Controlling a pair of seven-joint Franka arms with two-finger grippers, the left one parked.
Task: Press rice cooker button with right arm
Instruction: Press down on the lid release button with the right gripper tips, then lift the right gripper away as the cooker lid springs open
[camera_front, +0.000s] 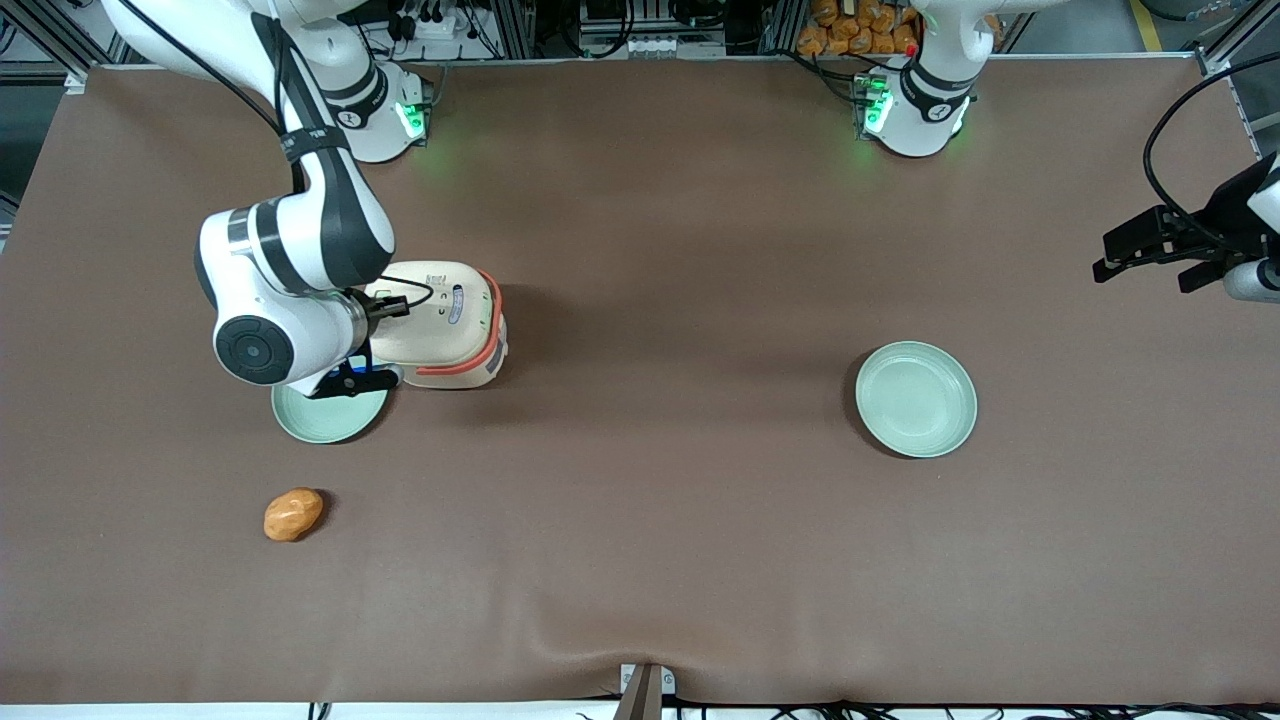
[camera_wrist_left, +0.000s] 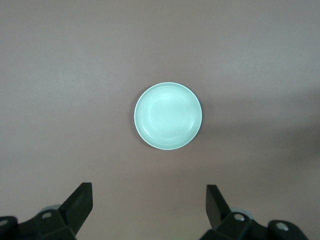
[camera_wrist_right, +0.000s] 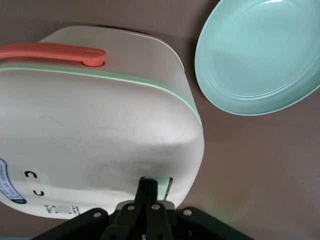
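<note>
Brown table cover (camera_front: 640, 560) as landmark. On it: orange-brown potato-like item (camera_front: 293, 514) and one pale green plate (camera_front: 330, 418) toward working arm's end; second pale green plate (camera_front: 916, 399) toward parked arm's end.

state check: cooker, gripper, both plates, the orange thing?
rice cooker: upright on the table, lid closed, handle folded down.
gripper: shut, fingertips on the cooker's lid edge at the latch.
plate by the cooker: flat on the table, empty, partly under the right arm.
plate toward the parked arm's end: flat, empty.
orange lump: lying loose on the table, nearer the front camera than the cooker.
</note>
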